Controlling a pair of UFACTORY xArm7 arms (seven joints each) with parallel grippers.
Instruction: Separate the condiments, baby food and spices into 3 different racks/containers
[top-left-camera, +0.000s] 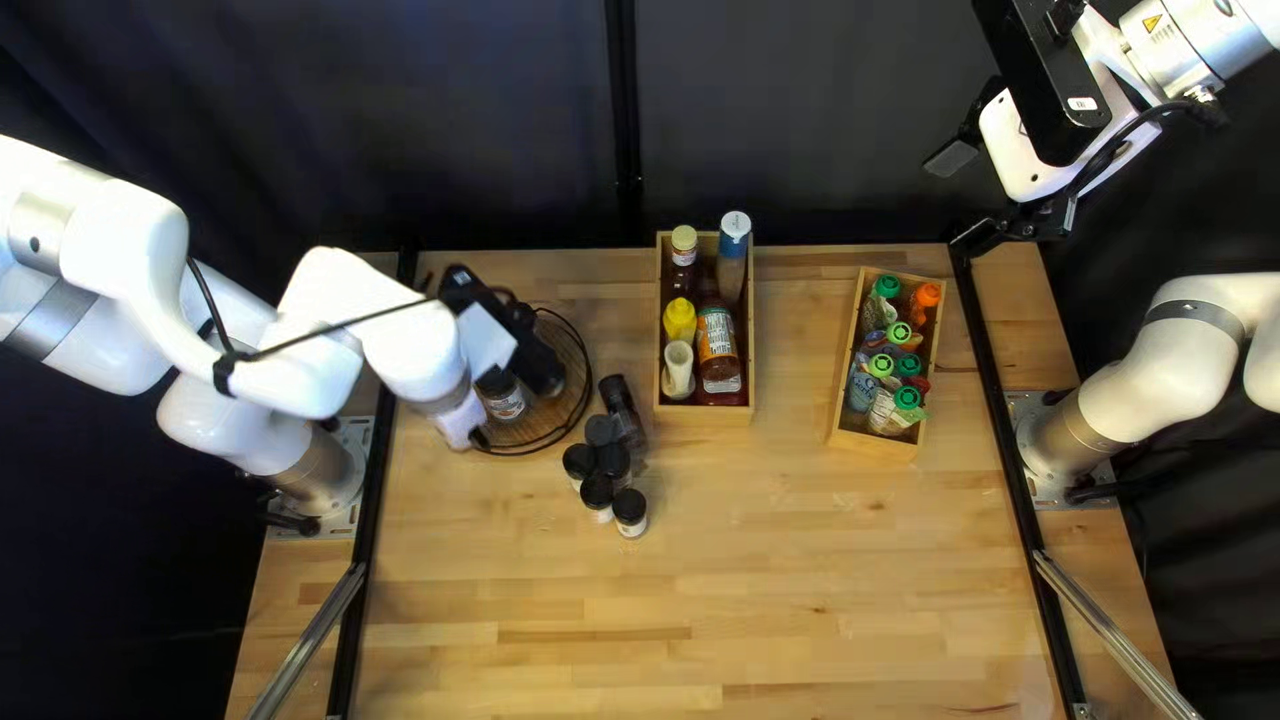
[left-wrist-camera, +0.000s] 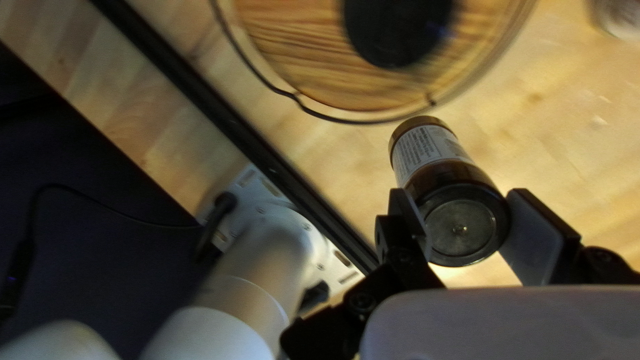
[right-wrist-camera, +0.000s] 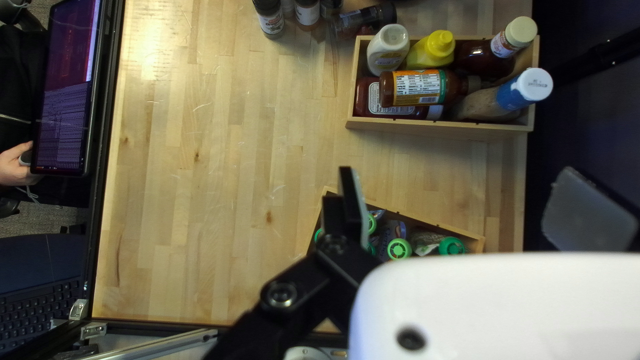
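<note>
In the top left view my left gripper (top-left-camera: 456,411) hangs beside the round wire rack (top-left-camera: 576,416), fingertips hidden. In the left wrist view my left gripper (left-wrist-camera: 465,227) is shut on a dark-capped spice jar (left-wrist-camera: 465,224), tilted just outside the rack's rim (left-wrist-camera: 347,122); another black-lidded jar (left-wrist-camera: 399,27) is in the rack. Several spice jars (top-left-camera: 630,512) stand right of the rack, one (top-left-camera: 622,407) lying. Condiment bottles (top-left-camera: 718,340) fill a wooden box (top-left-camera: 707,415); baby food pouches (top-left-camera: 882,366) fill another (top-left-camera: 874,443). My right gripper (top-left-camera: 971,198), also in its wrist view (right-wrist-camera: 467,207), is open and empty.
My left arm crosses the table's left edge; my right arm is raised at the back right corner. Black rails (top-left-camera: 998,387) run along both table sides. The right wrist view shows a person's hand (right-wrist-camera: 16,165) beside a screen (right-wrist-camera: 67,87) past the table's edge.
</note>
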